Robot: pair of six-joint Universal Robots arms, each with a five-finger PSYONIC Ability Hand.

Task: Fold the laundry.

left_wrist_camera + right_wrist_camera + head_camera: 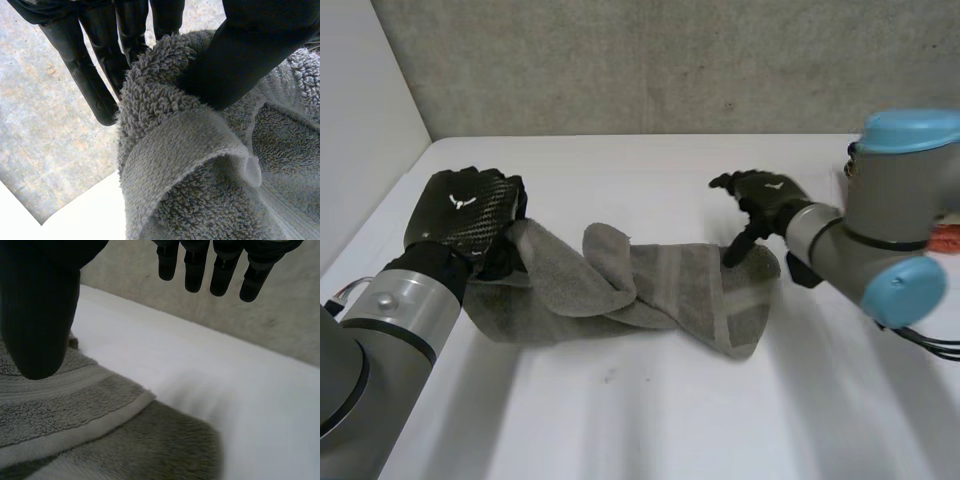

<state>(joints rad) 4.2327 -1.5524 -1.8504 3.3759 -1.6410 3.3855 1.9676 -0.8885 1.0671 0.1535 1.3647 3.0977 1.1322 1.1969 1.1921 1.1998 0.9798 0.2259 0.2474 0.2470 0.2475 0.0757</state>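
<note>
We see the left hand (470,215) pinching one end of the grey towel (660,290), and the right hand (765,200) spread wide at the other end.

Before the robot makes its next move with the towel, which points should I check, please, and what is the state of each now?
1. Left hand holds the towel: ok, thumb and fingers pinch its left end.
2. Right hand holds the towel: not ok, fingers straight, nothing gripped.
3. Right thumb touches the cloth: cannot tell.
4. Towel lies flat: not ok, twisted and bunched in the middle.
5. No part hangs over the edge of the table: ok.
</note>
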